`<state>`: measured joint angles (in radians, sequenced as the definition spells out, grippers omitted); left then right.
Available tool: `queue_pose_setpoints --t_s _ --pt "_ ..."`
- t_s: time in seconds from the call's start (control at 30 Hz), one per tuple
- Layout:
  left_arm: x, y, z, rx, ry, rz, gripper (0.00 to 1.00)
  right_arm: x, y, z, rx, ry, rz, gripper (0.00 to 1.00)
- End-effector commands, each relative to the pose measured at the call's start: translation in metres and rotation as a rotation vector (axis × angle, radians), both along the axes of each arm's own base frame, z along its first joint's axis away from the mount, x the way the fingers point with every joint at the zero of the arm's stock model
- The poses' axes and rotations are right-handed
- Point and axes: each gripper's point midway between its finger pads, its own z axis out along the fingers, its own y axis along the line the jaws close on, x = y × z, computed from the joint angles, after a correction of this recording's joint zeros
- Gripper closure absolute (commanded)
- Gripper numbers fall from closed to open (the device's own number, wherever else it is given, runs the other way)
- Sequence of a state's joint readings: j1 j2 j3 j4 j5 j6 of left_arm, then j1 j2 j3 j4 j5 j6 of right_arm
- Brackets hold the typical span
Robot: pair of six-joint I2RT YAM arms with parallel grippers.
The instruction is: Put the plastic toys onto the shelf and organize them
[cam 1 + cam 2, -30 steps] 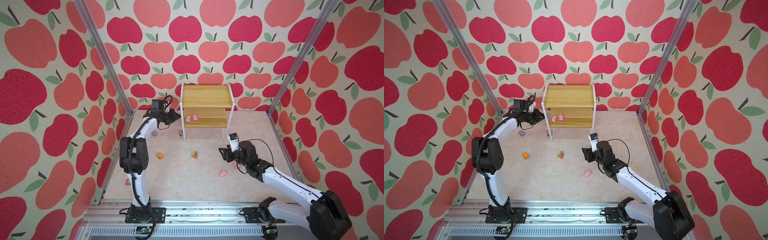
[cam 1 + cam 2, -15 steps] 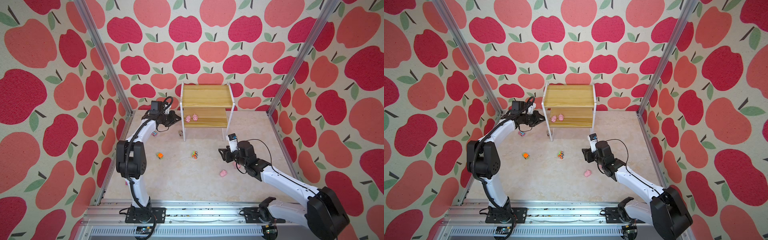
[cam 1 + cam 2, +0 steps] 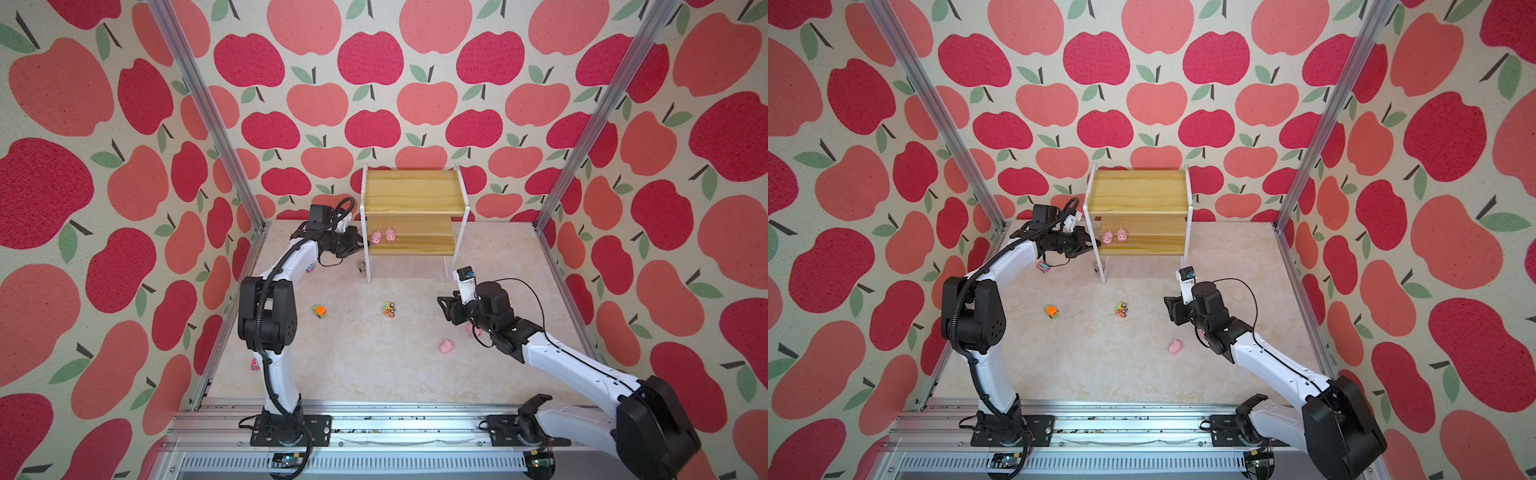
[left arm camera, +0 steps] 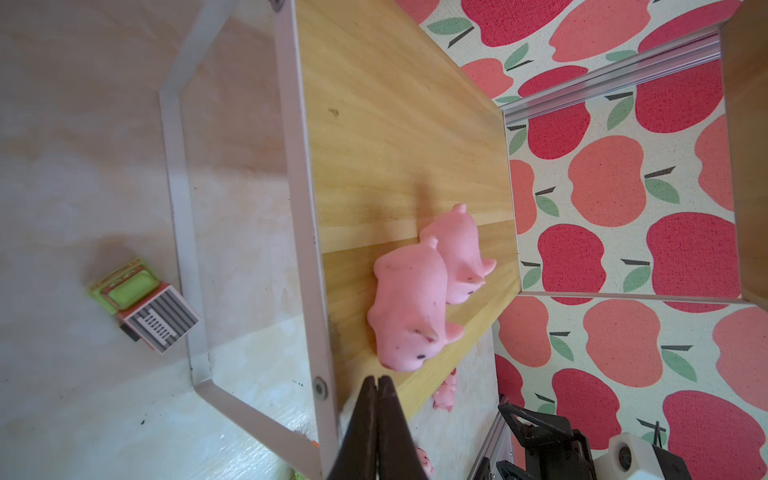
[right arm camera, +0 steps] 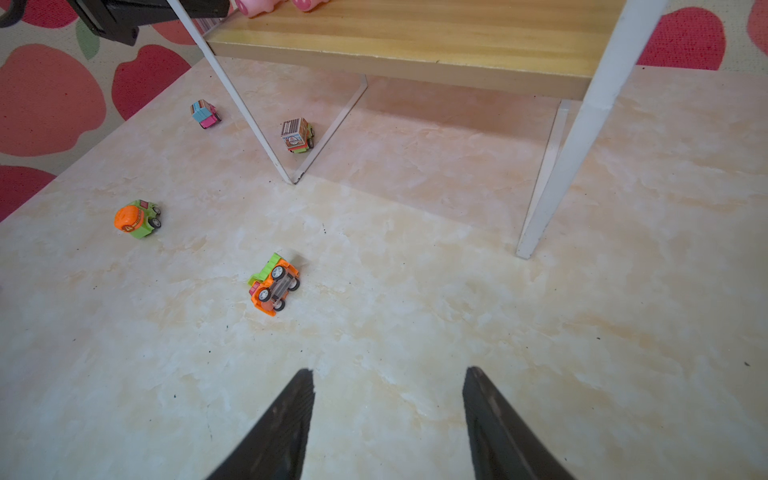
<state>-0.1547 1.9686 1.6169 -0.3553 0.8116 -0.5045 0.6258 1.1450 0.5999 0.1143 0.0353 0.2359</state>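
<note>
shelf [image 4: 395,124] corner near left gripper [image 4: 377,380], pinched empty; right gripper [image 5: 388,371] spread, empty.

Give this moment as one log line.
left gripper shut, empty, by shelf; right gripper open, empty; two pigs on lower board; trucks on table

Two pigs [image 3: 376,237] side by side on the shelf [image 3: 419,245], lower board, left end; trucks [image 3: 389,309] on the bench [image 3: 374,365] before it

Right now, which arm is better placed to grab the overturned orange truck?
Likely the right: the right gripper, open, faces the overturned truck; the left gripper is shut at the shelf.
</note>
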Motion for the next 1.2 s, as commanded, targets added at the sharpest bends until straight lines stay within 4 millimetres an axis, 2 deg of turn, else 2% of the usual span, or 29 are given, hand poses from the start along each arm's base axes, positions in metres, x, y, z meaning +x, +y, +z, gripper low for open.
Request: queue_pose_setpoints --t_s 0.0,0.4,0.83,1.17 --pt "0.001 -0.010 0.004 -0.019 -0.008 -0.052 0.93 -0.002 -0.006 0.001 -0.002 -0.006 -0.017 0.39" --pt "0.008 -0.016 0.000 -0.047 -0.005 -0.084 0.94 -0.003 -0.009 0.002 -0.006 -0.008 -0.021 0.40" --pt "0.005 -0.025 0.006 -0.098 -0.020 -0.141 0.95 0.000 -0.006 0.000 -0.011 -0.005 -0.016 0.40" --pt "0.004 -0.030 0.003 -0.111 -0.016 -0.172 0.95 -0.001 -0.008 -0.001 -0.012 -0.003 -0.024 0.40"
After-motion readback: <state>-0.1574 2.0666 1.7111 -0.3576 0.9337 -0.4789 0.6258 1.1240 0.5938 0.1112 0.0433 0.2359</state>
